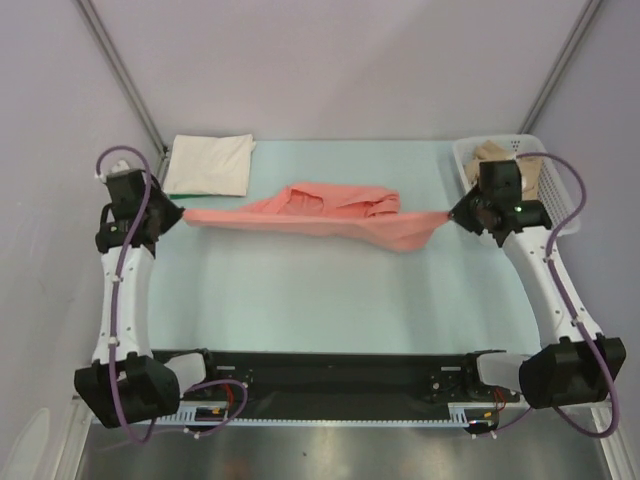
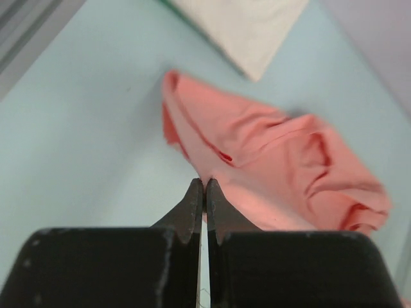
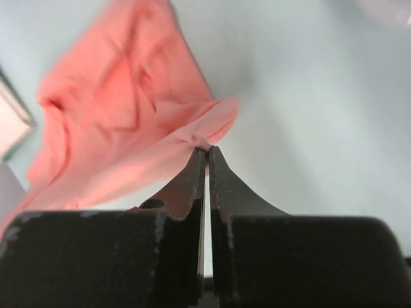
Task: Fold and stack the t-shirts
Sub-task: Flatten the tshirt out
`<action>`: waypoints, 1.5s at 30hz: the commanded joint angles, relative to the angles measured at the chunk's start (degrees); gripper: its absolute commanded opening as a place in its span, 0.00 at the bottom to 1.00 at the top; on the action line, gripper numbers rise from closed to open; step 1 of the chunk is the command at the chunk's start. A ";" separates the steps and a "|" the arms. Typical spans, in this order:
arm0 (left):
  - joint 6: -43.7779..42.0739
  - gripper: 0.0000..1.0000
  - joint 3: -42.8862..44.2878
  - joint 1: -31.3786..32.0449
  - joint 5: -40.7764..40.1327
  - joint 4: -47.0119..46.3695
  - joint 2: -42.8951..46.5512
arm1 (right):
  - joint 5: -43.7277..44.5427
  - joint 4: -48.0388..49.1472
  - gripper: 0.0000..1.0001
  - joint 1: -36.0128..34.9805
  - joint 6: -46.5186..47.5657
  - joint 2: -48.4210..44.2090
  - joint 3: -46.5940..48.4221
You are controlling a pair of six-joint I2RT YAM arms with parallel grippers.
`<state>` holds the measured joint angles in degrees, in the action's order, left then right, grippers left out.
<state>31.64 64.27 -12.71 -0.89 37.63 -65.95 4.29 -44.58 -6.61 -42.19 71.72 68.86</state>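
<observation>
The salmon-pink t-shirt (image 1: 330,212) hangs stretched between my two grippers above the middle of the table, bunched and sagging. My left gripper (image 1: 180,212) is shut on its left end; the left wrist view shows the cloth (image 2: 270,167) pinched at the gripper's tips (image 2: 205,186). My right gripper (image 1: 452,213) is shut on its right end, and the shirt (image 3: 122,122) is pinched at the tips (image 3: 207,153). The cream-white t-shirt (image 1: 210,163) lies folded at the back left. The tan-beige t-shirt (image 1: 505,158) lies in the basket at the back right.
A white plastic mesh basket (image 1: 466,157) stands at the back right, just behind my right wrist. The pale green table top (image 1: 330,300) is bordered by grey walls and metal posts. The folded cream shirt also shows in the left wrist view (image 2: 247,29).
</observation>
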 commanded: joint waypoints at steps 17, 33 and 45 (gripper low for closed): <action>-11.58 0.00 45.67 5.49 6.80 -5.38 13.83 | 11.61 11.62 0.00 2.48 18.64 -31.03 33.33; -16.87 0.00 27.82 10.07 -5.89 -6.14 3.12 | 11.35 18.71 0.00 2.57 17.94 -15.94 26.35; -16.43 0.00 -7.82 10.68 0.45 -39.80 -12.69 | 6.43 36.13 0.00 2.57 21.27 3.93 -0.11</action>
<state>16.43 57.84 -2.52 -1.96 14.02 -77.30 10.57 -19.22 -4.32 -23.35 75.26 69.36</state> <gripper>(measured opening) 0.014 0.020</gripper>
